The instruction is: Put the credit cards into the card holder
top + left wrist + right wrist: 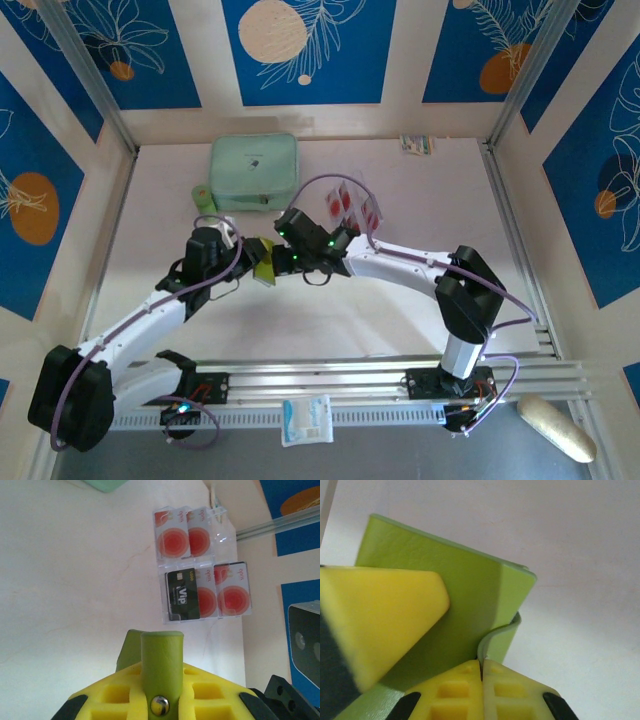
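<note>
Pale tabletop (420, 200) under blue leaf-print wall panels (130, 50), and my landmark is the mint-green zip case (253, 172) at the back. The card holder (264, 268) sits in front of that case, toward the arm bases, caught between both arms. The credit cards (199, 541) lie just right of the case as the overhead camera sees it, in clear plastic, with a dark VIP card (183, 594) on top of one of them. My left end effector (248, 258) is clamped on the holder's snap strap, and the wrist view shows the pale button sitting right at the yellow pads. My right end effector (283, 258) is closed too, pads all but meeting, with only the thin curled edge of a green flap pinched in the seam. That right-hand grip worries me. It's a sliver of bite, so any pull to spread the wallet could let the flap slide out and the holder swing on its strap. Pull too hard the other way and I reckon the strap twists or slips from the left pads. The holder hangs clear of the tabletop. Then the bigger snag: both end effectors are busy and the cards are well apart from the holder. Freeing one to fetch a card risks the wallet folding shut.
</note>
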You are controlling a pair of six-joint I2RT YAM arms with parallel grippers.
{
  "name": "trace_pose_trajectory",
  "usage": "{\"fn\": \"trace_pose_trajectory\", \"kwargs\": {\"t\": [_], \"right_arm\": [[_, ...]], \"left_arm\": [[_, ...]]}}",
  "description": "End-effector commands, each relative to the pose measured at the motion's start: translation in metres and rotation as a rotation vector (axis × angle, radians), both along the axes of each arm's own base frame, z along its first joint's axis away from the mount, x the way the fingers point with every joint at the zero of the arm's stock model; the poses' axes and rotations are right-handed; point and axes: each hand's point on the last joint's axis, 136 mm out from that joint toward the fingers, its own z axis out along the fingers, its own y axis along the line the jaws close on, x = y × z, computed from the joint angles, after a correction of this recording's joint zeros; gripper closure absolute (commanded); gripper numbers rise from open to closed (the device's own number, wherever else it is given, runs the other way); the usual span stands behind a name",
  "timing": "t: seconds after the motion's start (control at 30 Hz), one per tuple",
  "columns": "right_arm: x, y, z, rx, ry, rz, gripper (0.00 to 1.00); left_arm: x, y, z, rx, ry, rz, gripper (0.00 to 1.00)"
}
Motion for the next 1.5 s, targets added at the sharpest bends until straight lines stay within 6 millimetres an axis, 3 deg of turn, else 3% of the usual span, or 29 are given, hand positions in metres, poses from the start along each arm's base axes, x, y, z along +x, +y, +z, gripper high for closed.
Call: {"fn": "trace_pose_trajectory", "kwargs": {"t": [0.0,0.1,0.2,0.43,0.53,0.7,0.83,0.97,1.13,1.3,1.47], "right_arm": [[-0.005,-0.067,-0.071,-0.253,0.098,-0.128,1.00],[-0.007,-0.087,-0.081,-0.248,0.129,-0.164,1.00],[-0.009,-0.097,-0.078,-0.237,0.130,-0.177,1.00],[-0.019,-0.091,-0.036,-0.112,0.104,-0.133,0.99],[-0.021,-0.083,-0.005,0.018,0.080,-0.112,0.84],[-0.019,-0.075,0.055,0.277,0.013,-0.085,0.41],[-0.012,-0.069,0.084,0.411,-0.002,-0.073,0.30],[0.001,-0.058,0.095,0.508,0.007,-0.061,0.29],[0.014,-0.050,0.089,0.558,0.014,-0.082,0.35],[0.022,-0.060,0.077,0.615,0.023,-0.139,0.51],[0.024,-0.068,0.066,0.643,0.037,-0.171,0.55]], "left_arm": [[0.001,-0.016,0.050,-0.092,-0.148,-0.066,1.00],[0.000,-0.017,0.053,-0.099,-0.150,-0.068,1.00],[0.000,-0.017,0.056,-0.104,-0.153,-0.068,1.00],[0.002,-0.017,0.058,-0.140,-0.150,-0.049,1.00],[0.005,-0.019,0.066,-0.190,-0.160,-0.036,1.00],[0.011,-0.022,0.079,-0.262,-0.168,-0.019,1.00],[0.014,-0.025,0.087,-0.314,-0.177,-0.016,1.00],[0.018,-0.028,0.093,-0.359,-0.181,-0.008,1.00],[0.020,-0.031,0.102,-0.411,-0.194,-0.004,1.00],[0.020,-0.030,0.110,-0.430,-0.211,0.007,1.00],[0.020,-0.030,0.113,-0.441,-0.217,0.010,1.00]]}}
